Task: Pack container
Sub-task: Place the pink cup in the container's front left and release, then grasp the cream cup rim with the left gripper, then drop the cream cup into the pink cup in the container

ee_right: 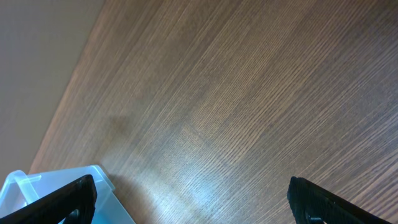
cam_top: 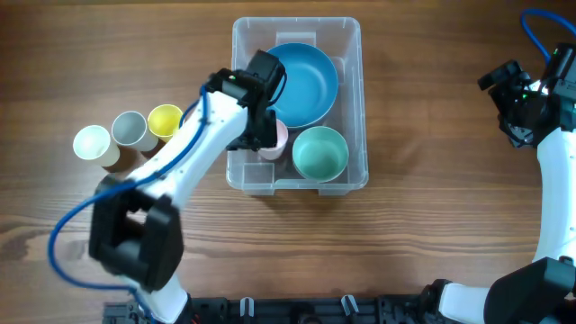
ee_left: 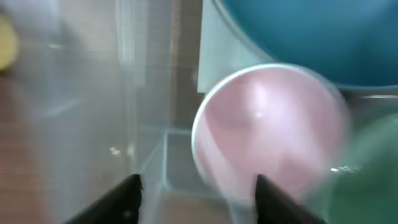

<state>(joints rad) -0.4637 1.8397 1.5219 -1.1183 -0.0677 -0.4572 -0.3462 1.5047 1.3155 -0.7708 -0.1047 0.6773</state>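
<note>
Though blurred in the wrist view, shows left gripper (ee_left: 196,180) with fingers spread, clasping nothing, above the left side of the container (cam_top: 351,45) at mid-table, just short of a pink cup (ee_left: 267,124). Beside that cup, a green bowl (cam_top: 319,153); behind both, a blue bowl (cam_top: 301,85). Left of the container, partly under the arm: yellow cup (cam_top: 165,120), grey cup (cam_top: 129,129), white cup (cam_top: 91,142). Far right, well apart, right gripper (ee_right: 191,181) likewise released, above the wooden table (ee_right: 249,93).
</note>
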